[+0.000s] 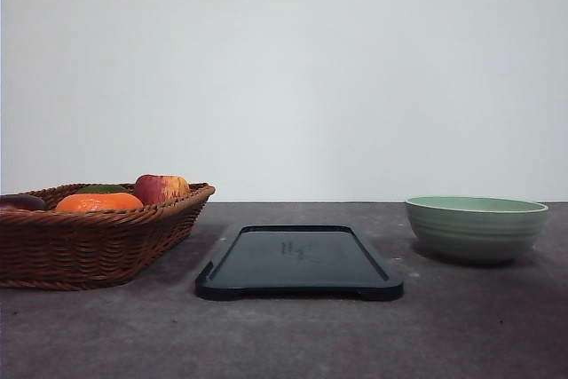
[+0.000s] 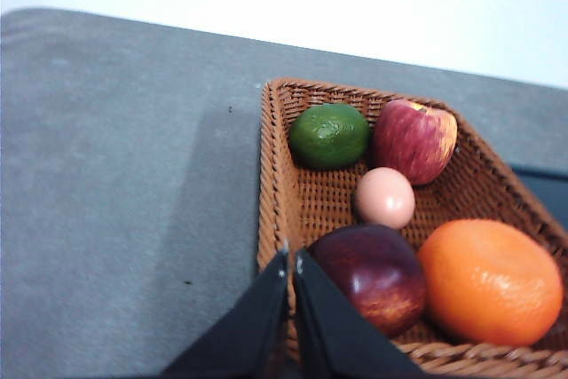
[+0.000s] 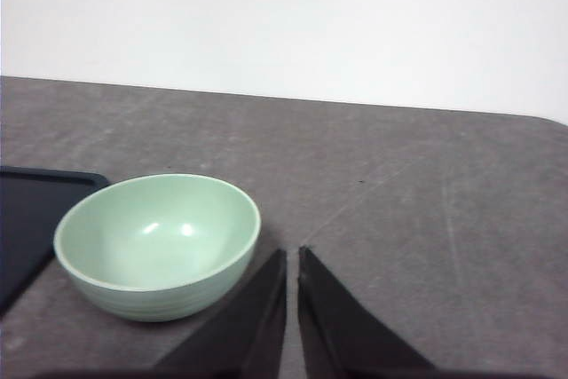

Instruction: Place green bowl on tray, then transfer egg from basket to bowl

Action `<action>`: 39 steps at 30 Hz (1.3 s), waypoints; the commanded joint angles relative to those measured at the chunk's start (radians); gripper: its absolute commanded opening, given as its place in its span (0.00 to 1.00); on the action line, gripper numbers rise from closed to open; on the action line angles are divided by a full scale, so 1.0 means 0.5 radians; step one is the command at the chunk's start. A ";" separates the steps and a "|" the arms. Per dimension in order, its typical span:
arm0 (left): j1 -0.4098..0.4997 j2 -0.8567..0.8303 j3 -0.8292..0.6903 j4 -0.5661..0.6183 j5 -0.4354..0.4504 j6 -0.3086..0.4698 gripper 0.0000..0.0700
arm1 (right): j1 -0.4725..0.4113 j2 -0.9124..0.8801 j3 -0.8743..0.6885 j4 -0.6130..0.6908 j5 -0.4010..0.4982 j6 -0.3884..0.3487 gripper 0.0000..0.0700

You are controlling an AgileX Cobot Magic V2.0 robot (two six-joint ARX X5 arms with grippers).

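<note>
The pale green bowl stands empty on the table to the right of the dark tray, apart from it. In the right wrist view the green bowl lies just beside my right gripper, whose fingers are shut with nothing between them, and a corner of the tray shows. The brown wicker basket sits at the left. In the left wrist view the egg rests inside the basket among fruit. My left gripper hovers shut over the basket's near rim.
The basket also holds a red apple, a green fruit, an orange and a dark red fruit close to the egg. Bare grey table lies around the tray and bowl. A white wall stands behind.
</note>
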 commanded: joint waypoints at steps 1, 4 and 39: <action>-0.001 -0.001 -0.037 -0.016 0.011 -0.215 0.00 | -0.002 0.002 -0.008 0.022 -0.027 0.158 0.02; -0.001 -0.001 -0.037 -0.016 0.018 -0.551 0.00 | -0.002 0.002 -0.008 0.026 -0.036 0.424 0.02; -0.002 0.348 0.369 0.653 -0.083 -0.352 0.00 | -0.002 0.410 0.411 0.552 -0.054 0.493 0.01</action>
